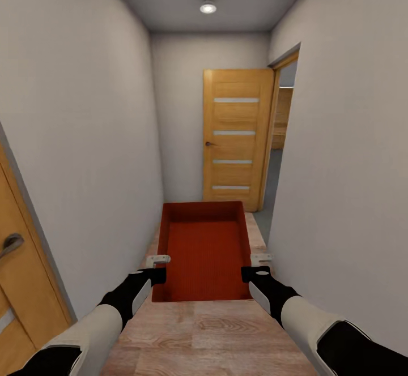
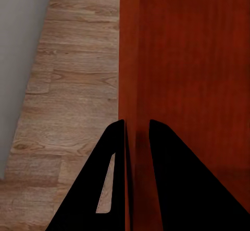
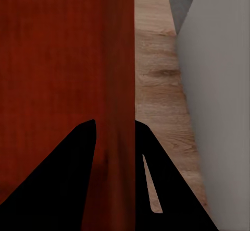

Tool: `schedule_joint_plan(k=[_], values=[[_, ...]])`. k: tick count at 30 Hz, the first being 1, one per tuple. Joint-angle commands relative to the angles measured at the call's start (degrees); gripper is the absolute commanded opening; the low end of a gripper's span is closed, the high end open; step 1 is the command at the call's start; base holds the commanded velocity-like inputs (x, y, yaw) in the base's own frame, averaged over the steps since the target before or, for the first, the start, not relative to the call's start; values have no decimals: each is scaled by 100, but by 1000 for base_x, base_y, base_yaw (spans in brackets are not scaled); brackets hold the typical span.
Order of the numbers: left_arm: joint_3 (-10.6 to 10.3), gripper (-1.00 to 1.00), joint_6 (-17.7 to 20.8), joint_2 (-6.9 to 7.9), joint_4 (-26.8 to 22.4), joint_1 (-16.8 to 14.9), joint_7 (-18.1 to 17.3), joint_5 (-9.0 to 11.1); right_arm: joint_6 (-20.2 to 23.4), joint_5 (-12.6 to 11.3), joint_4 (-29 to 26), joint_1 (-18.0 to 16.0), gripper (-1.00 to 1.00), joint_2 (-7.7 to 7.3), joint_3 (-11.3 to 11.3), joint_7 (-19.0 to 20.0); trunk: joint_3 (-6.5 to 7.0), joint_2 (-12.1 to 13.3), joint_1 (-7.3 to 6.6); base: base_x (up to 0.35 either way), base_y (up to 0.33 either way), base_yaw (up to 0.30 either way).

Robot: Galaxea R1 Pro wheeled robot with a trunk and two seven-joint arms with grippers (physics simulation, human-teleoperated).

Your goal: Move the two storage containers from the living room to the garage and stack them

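Both grippers are pinching opposite side walls of one storage container [image 1: 205, 251]: left gripper [image 2: 136, 137], right gripper [image 3: 115, 137], jaws nearly closed on thin walls. It's riding in front over the wood floor [image 1: 209, 330] of a narrow hallway toward a wooden door [image 1: 237, 138]. Transit looks underway; garage placement and stacking are pending.

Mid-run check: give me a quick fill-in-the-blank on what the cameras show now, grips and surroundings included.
1. The storage container is held by ____ grippers, one on each side wall.
2. The left gripper has one finger inside the wall and one ____ it.
3. The floor under the container is light ____ plank.
4. At the corridor's end stands a wooden ____ with four pale horizontal strips.

Missing words: both; outside; wood; door
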Motion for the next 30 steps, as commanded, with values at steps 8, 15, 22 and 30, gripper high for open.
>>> schedule_joint_plan(k=[8,15,22,30], values=[[-68,-100,-1,1,-32,-6,53,102,41,-190,-1,-3,-100,-5,166,128,-11,-10,6,324,90,0],[-71,-100,-3,1,-32,-6,53,101,41,-190,-1,-3,-100,-4,166,129,-11,-10,6,324,3,0],[-72,-100,-3,1,-30,-6,53,109,41,-190,-1,-3,-100,-6,166,129,-11,-10,6,324,0,0],[-62,-100,-3,1,-30,-6,53,110,41,-190,-1,-3,-100,-6,166,129,-11,-10,6,324,0,0]])
